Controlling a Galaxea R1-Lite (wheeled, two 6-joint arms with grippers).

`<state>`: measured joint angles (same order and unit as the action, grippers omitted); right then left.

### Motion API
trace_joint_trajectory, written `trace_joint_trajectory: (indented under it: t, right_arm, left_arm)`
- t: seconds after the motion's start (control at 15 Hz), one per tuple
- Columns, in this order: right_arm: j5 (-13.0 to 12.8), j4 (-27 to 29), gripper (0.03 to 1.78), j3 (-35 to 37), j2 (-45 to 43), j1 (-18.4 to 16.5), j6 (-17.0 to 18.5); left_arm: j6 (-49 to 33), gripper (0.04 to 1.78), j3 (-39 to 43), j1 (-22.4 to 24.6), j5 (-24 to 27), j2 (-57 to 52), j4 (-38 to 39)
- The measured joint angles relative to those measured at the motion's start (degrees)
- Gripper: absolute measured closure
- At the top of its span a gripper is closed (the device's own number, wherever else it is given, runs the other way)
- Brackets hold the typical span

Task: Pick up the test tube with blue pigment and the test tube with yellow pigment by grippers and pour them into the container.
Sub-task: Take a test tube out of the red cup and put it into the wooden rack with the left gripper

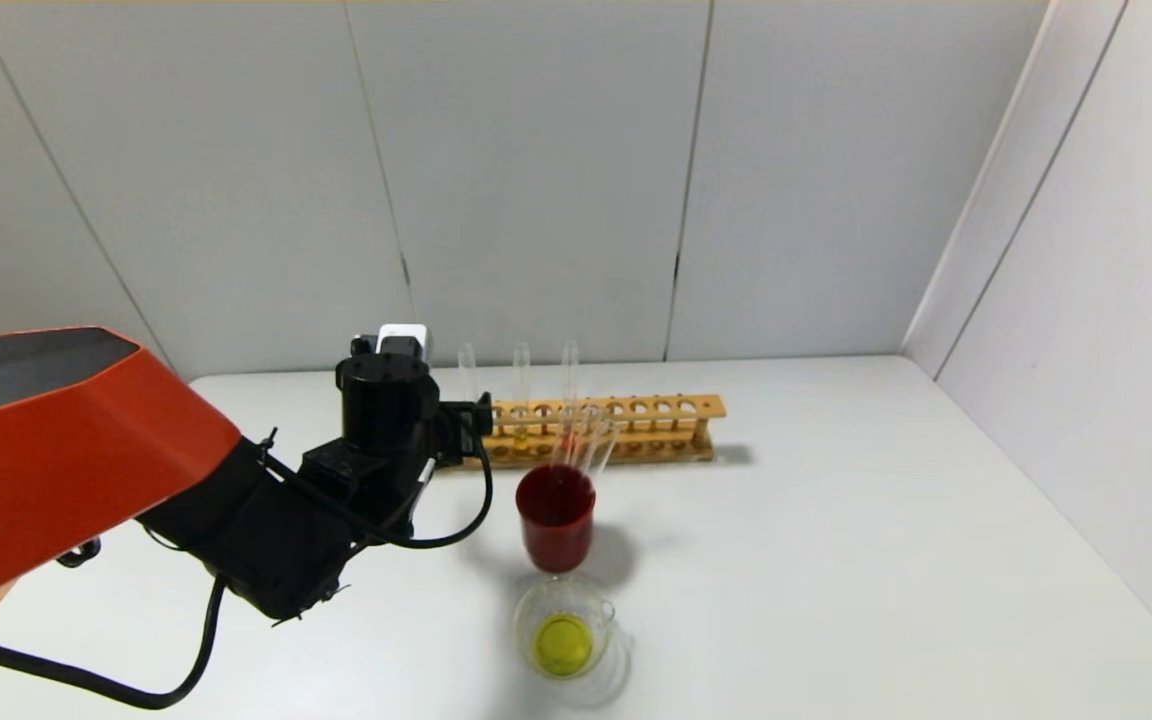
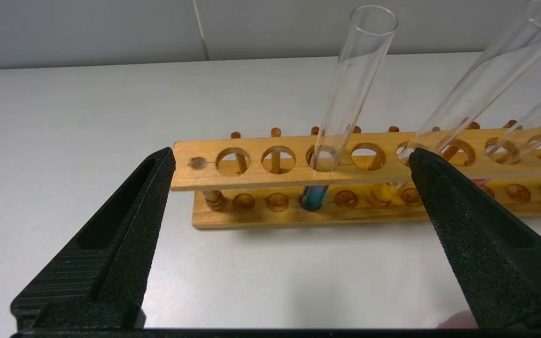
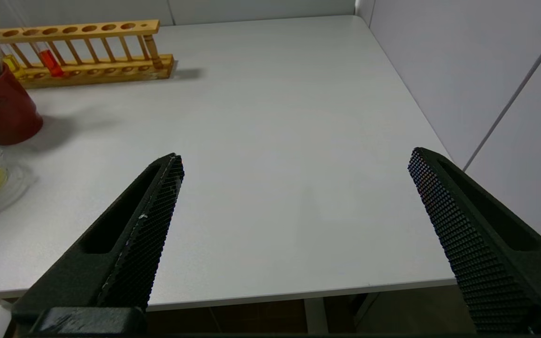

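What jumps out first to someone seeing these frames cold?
The orange-shelled left arm fills the near left of the head view, its left gripper open and facing the wooden rack at the back of the table, lined up on the test tube with blue pigment. Nearer the robot, a dark-red cup stands just behind the container, which already holds yellow liquid. The right gripper is open over bare table.

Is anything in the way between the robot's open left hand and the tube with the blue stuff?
Nothing visible. The open left gripper faces the wooden rack, and the clear glass test tube with blue pigment stands straight ahead between its fingers, with only bare white table before the rack.
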<state>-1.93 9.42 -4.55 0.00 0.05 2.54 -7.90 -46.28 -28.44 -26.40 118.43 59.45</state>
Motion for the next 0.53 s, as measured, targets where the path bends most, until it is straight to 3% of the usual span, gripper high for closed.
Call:
trace_joint_trajectory:
  t: [0.53]
  right_arm:
    - [0.0,0.02,0.06,0.0,0.0,0.0,-0.01]
  left_arm:
    - [1.45,0.07,-11.33,2.62,1.82,7.92,-3.61]
